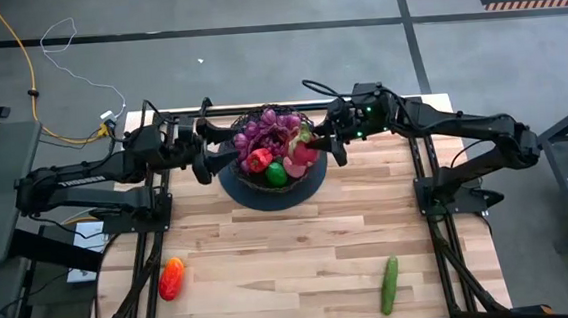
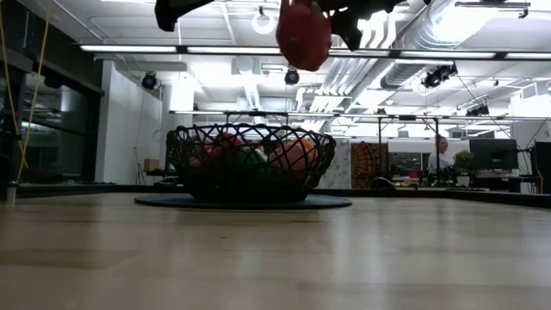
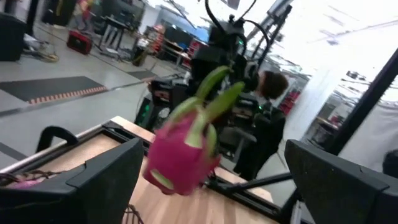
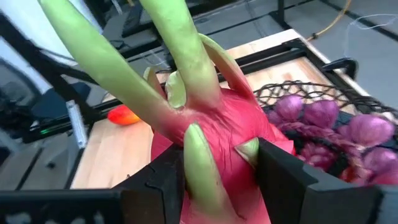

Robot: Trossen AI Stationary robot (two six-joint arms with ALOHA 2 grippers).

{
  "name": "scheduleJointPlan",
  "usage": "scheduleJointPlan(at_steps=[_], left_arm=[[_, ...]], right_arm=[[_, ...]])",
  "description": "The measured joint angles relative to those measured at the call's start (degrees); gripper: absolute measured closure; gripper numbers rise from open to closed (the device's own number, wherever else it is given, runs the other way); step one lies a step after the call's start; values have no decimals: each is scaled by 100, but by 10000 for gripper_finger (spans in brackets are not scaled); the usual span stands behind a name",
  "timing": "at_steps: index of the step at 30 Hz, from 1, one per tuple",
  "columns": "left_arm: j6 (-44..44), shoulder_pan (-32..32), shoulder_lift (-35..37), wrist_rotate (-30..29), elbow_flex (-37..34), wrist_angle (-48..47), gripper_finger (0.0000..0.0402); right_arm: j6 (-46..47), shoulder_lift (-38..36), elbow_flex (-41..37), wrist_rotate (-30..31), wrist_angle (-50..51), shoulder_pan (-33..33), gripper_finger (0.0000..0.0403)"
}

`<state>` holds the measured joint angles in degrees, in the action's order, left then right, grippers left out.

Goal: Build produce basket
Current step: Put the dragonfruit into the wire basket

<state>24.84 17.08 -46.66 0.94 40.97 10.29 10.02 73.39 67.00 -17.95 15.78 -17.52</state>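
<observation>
One claw grips the dragon fruit above the basket.

Probably an open lab or workshop: exposed ceiling ducts, strip lights, cluttered benches, concrete floor.

One basket, one dragon fruit, one cucumber, one loose orange-red fruit, two claws.
</observation>
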Motion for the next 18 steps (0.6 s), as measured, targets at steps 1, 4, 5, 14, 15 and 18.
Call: scheduleJointPlan(at_steps=[1, 4, 5, 14, 15, 18], left_arm=[[0, 0, -2, 32, 0, -9, 23], [4, 0, 3, 36, 0, 3, 23], [27, 0, 3, 36, 0, 1, 23], [46, 0, 5, 36, 0, 15, 23], [46, 0, 5, 38, 0, 15, 23], [46, 0, 5, 37, 0, 15, 23]], right_arm=[[3, 2, 0, 92, -3, 0, 247], [-2, 2, 0, 169, -36, 0, 247], [-2, 4, 2, 185, -62, -2, 247], [-446, 1321, 1167, 1504, 708, -7, 247], [-479, 1583, 1403, 1663, 931, -22, 247], [-496, 2386, 1981, 1922, 1576, -91, 247]])
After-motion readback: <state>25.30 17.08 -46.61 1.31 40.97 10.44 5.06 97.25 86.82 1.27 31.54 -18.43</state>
